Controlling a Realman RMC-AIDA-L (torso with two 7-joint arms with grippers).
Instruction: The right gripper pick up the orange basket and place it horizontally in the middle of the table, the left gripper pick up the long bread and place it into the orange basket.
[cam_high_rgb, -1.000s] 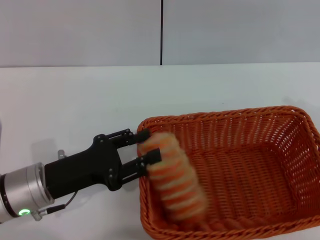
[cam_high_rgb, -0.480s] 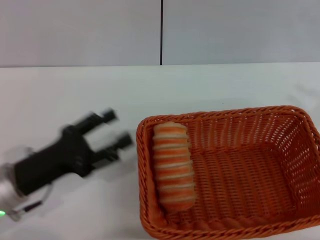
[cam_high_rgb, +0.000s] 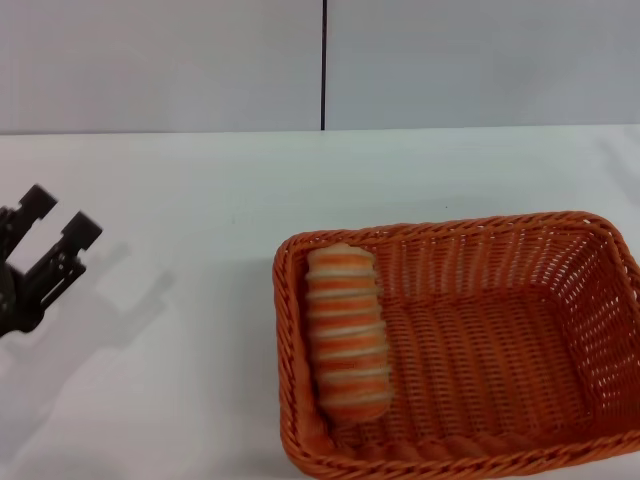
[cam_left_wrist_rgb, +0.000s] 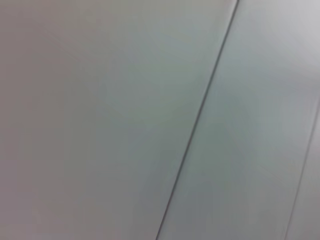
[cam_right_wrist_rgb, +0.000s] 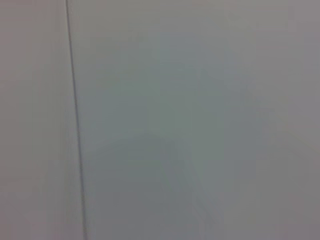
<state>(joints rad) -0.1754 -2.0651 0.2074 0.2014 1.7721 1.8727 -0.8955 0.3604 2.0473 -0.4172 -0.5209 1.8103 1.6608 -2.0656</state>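
The orange basket (cam_high_rgb: 480, 350) lies lengthwise across the white table (cam_high_rgb: 200, 200), right of centre and near the front edge. Inside it, against its left wall, rests the long bread (cam_high_rgb: 346, 332), striped orange and cream, one end leaning up toward the rim. My left gripper (cam_high_rgb: 58, 222) hangs at the far left edge of the head view, well away from the basket, open and holding nothing. The right gripper is out of view. Both wrist views show only grey wall with a thin dark seam.
Behind the table stands a light grey wall with a black vertical seam (cam_high_rgb: 323, 65). White tabletop stretches between the left gripper and the basket and behind the basket.
My left gripper let go of the long bread, which settled against the basket's left wall. The gripper then drew back leftward to the picture's edge.
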